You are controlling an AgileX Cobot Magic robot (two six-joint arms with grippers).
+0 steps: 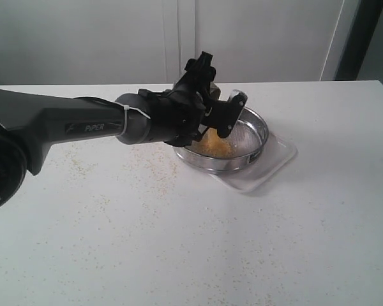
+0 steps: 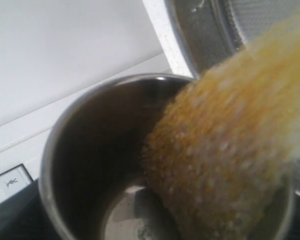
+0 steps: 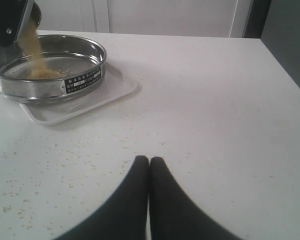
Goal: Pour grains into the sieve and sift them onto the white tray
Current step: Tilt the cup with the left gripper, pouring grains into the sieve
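Left gripper (image 1: 222,118) clamps the tilted steel cup (image 2: 85,150). The grains (image 1: 215,145) stream into the sieve (image 1: 258,137), which is seated on the white tray (image 1: 277,158). Right gripper (image 3: 149,167), its fingers pressed together, rests well apart. Stray specks (image 1: 96,204) litter the table (image 1: 319,242).

- We see a smooth white table (image 1: 306,242) carrying everything.
- We find the white tray (image 1: 277,158) lying flat on it, right of middle in the exterior view.
- We note stray specks (image 1: 99,203) scattered over its surface.
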